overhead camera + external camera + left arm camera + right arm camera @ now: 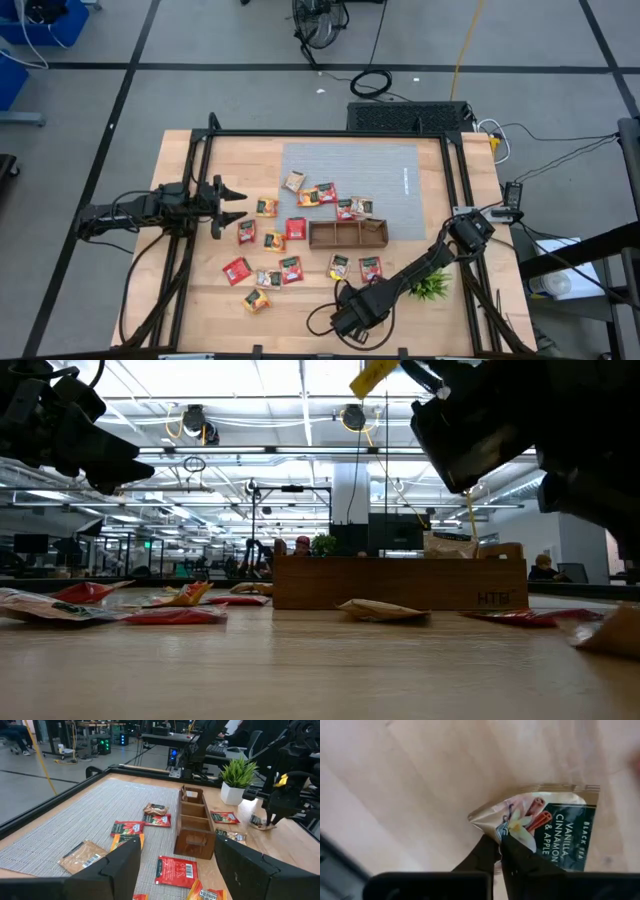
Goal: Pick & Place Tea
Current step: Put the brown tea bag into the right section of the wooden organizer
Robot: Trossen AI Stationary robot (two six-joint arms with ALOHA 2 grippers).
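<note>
Glossy crinkled foil tea sachet (547, 827), corner pinched by right end effector (500, 851); left end effector (228, 207) spread above woodgrain table (300, 310).

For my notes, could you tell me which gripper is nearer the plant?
Right. The right gripper is near the plant, pinching a sachet; the left gripper hovers across the table.

right fingers (496, 851) pinched on tea sachet (552, 827) | over wooden tabletop (420, 775)
</note>
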